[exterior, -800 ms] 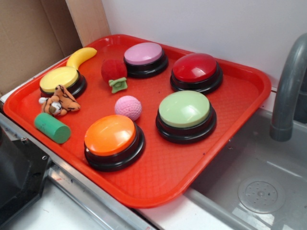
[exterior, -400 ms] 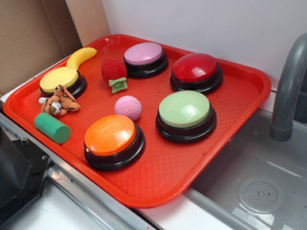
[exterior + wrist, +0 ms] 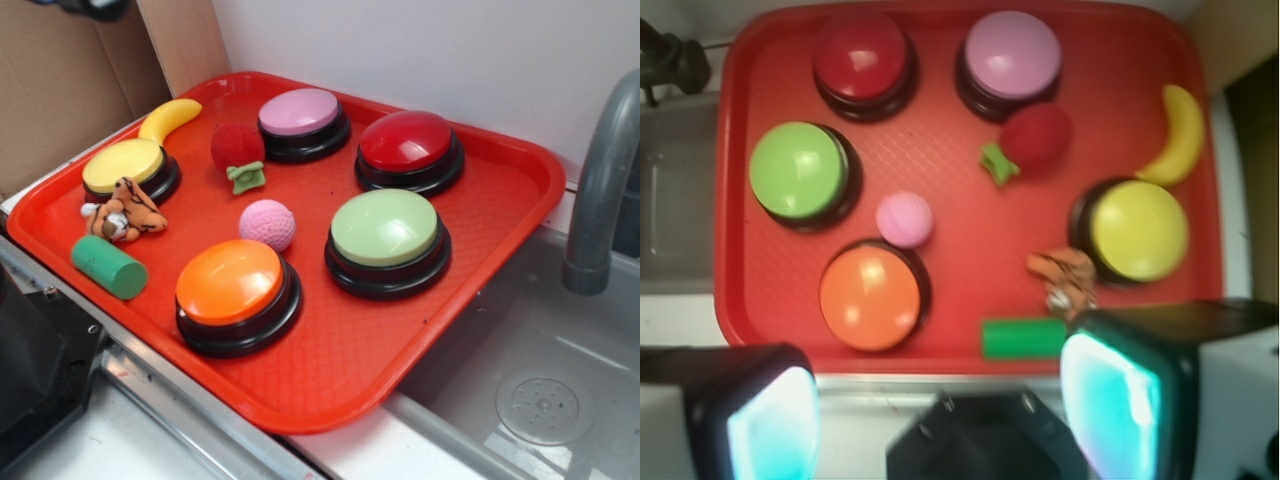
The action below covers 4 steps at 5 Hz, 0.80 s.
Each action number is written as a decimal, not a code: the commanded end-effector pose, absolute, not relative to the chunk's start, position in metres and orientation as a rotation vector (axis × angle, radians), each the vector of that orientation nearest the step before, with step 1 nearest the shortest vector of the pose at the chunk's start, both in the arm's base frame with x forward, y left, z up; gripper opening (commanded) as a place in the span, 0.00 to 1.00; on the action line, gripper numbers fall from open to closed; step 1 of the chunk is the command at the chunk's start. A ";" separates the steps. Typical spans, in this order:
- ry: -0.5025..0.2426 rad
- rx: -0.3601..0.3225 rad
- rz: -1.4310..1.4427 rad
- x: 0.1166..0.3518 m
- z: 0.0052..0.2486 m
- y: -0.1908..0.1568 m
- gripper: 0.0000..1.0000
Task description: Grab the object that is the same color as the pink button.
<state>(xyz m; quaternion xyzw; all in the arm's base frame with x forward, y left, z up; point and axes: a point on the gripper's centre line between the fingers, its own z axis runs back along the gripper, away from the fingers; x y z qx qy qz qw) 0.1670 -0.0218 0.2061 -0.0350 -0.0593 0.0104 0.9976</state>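
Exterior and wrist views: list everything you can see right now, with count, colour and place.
tray: 1, red, beside the sink
pink button: 1, pink top, tray's far side
red button: 1, far right
green button: 1, right centre
orange button: 1, near edge
yellow button: 1, left
pink ball: 1, tray centre
red fuzzy ball: 1, green leaf, beside pink button
banana: 1, yellow, far left
tiger toy: 1, orange, left
cylinder: 1, green, near left
faucet: 1, grey, right
gripper: 1, fingers apart, above tray's near edge
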 end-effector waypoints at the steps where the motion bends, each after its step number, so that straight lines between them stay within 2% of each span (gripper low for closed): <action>1: -0.107 -0.074 0.096 0.203 0.158 -0.037 1.00; 3: -0.060 -0.043 0.129 0.219 0.100 -0.042 1.00; 4: -0.046 -0.092 0.157 0.220 0.072 -0.040 1.00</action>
